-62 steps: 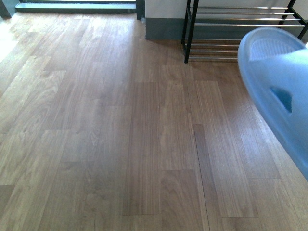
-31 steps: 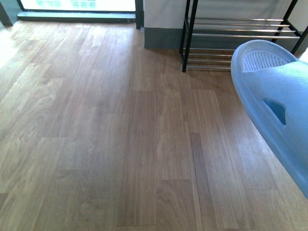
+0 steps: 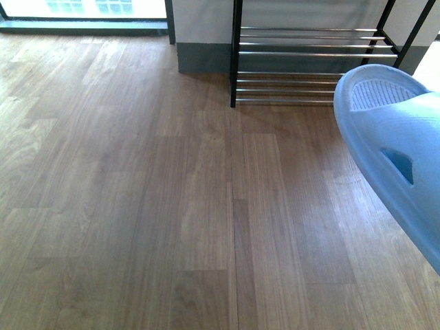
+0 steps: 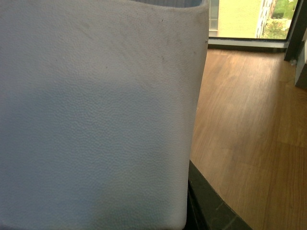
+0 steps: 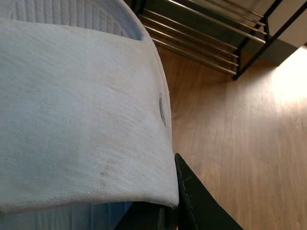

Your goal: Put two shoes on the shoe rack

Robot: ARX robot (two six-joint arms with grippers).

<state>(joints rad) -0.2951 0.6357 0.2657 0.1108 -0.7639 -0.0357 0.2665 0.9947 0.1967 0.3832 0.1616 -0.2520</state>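
Front view, compared with one second earlier: the shoe rack (image 3: pixel 309 51) has shifted toward the middle of the picture. Its near black post, previously right of centre, is now seen close to centre, and more of the chrome bars are exposed. The shift was small in the first half second and larger in the second. It is judged that the robot has been turned or driven to face the rack more squarely.

First sandal (image 3: pixel 392 151): pale blue, carried aloft in front of the rack and off toward its right end, toe end pointed at the bars. Its place in the picture has hardly altered, so it is taken to be travelling with the arm. It is well apart from the rack and not yet over any tier.

Right gripper (image 5: pixel 168 215): two dark fingers are visible, pressed against the edge of the sandal's strap. The jaws are judged to be closed on the first sandal, since it hangs clear of the wooden floor (image 3: pixel 172 192).

Left gripper (image 4: pixel 201 206): a dark edge is seen just beside the strap of a second sandal (image 4: pixel 96 120), which fills most of that view with the floor far behind it. A grasp is inferred here too. This sandal's position relative to the rack cannot be told.

Task status: both sandals lifted, neither placed. The rack tiers in sight are bare. The approach is judged to be under way.
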